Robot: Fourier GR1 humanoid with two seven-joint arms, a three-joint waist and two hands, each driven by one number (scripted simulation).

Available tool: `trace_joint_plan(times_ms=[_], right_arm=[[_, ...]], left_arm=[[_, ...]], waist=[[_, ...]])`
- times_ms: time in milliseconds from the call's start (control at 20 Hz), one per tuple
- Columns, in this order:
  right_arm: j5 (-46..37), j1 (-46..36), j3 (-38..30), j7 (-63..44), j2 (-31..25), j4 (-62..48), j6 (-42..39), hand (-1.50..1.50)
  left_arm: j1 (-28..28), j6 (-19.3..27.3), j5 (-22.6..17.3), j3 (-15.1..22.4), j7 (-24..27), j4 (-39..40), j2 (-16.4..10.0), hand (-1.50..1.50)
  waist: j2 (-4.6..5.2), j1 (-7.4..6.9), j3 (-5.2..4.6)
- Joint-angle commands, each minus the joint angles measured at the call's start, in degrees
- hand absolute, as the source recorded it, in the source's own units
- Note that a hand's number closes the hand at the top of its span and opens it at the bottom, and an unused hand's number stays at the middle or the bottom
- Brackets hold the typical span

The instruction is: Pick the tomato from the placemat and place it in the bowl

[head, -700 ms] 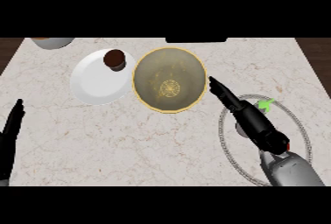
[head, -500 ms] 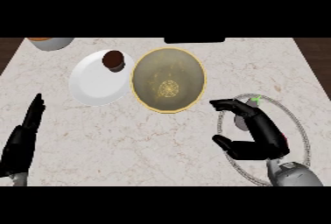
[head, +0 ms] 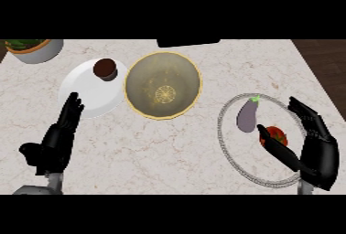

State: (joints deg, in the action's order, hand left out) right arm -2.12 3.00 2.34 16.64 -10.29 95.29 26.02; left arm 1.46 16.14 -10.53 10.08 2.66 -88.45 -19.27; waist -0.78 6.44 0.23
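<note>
The left robot hand (head: 57,141) rested released by the worktop's front-left edge, fingers up. Near the right edge the tomato (head: 275,133) lay on the placemat (head: 222,130), between the thumb and fingers of the right robot hand (head: 317,157), which was spread wide, grasping nothing. It should probably close squarely round the tomato, clear of the aubergine (head: 248,115) just beside it, then lift. Counted: one plate (head: 84,97), one bowl (head: 162,68), one placemat, one aubergine, one tomato.
</note>
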Motion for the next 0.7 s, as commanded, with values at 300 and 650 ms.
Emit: trace_joint_plan(times_ms=[300, 650], right_arm=[[-1.0, 24.5, -2.5, 18.1, 8.5, 17.9, 10.7, -1.5], [-8.4, 28.9, -2.3, -2.5, 4.3, 24.9, 11.6, -1.5]], left_arm=[[5.1, -3.2, -1.0, 1.6, -4.1, 1.0, 2.6, 0.0], [9.3, -2.2, 2.3, 2.4, -7.0, 0.5, 4.7, 0.0]], waist=[[0.61, -5.14, -0.27], [0.82, -6.12, -0.27]])
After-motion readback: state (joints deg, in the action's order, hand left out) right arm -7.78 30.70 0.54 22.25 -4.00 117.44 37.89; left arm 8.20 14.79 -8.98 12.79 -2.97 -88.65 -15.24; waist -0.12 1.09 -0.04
